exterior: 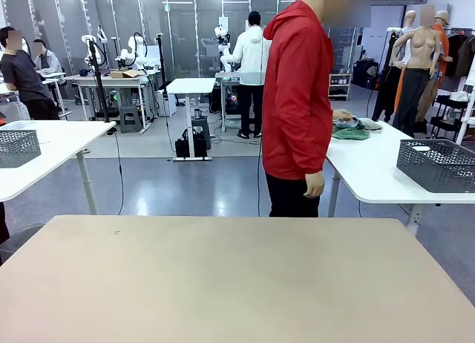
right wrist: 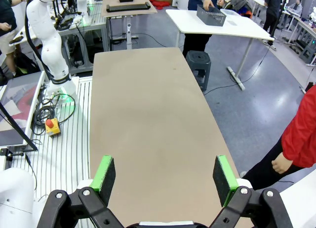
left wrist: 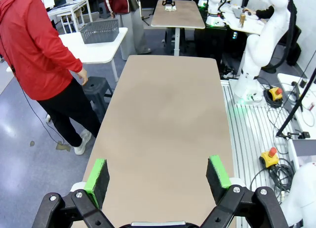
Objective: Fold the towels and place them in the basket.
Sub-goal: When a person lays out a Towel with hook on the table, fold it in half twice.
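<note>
Nearest the lens, the left end effector (left wrist: 158, 179) and the right end effector (right wrist: 165, 179) hung with green pads spread wide, gripping nothing, above the plain beige worktop (exterior: 237, 283). The task looked unstarted. The crumpled green and pale terry towels (exterior: 350, 130) lay unfolded on a white side worktop (exterior: 371, 176), near the dark grey lattice basket (exterior: 438, 165), under the hand of a person in a red jacket (exterior: 297, 98). The front view showed the towels, whereas in the left wrist view the person's body hid them.

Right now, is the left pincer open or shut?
Open. The left black two-finger pincer has its green pads wide apart, nothing between them, over the beige tabletop.
</note>
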`<action>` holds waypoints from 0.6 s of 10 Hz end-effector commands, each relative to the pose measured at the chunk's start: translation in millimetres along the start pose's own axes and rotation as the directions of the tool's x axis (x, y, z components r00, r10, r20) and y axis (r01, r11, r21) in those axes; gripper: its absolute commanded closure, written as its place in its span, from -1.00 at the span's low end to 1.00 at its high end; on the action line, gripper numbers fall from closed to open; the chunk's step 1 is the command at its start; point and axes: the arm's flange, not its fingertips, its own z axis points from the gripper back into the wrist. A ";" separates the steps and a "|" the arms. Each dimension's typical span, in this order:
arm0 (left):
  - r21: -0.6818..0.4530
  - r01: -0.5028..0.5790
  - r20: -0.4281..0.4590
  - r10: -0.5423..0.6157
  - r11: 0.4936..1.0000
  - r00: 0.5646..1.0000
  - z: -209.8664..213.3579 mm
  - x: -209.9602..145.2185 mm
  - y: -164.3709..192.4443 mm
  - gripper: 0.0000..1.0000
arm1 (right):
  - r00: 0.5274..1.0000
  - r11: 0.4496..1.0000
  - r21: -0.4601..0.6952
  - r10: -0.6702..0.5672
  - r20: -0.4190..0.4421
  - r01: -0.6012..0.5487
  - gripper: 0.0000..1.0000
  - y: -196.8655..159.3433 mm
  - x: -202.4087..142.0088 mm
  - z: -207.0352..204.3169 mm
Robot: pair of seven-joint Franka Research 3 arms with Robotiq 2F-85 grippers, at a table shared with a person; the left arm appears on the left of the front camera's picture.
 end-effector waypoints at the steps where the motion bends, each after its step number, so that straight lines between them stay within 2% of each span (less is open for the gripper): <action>1: -0.002 0.002 0.002 -0.002 1.000 1.000 0.0 0.4 -0.4 -1.00 | 1.000 1.000 0.003 0.004 0.010 -0.004 -1.00 1.4 2.0 -0.7; 6: -0.002 0.002 0.002 -0.002 1.000 1.000 0.0 0.4 -0.4 -1.00 | 1.000 1.000 0.003 0.004 0.010 -0.004 -1.00 1.4 2.0 -0.7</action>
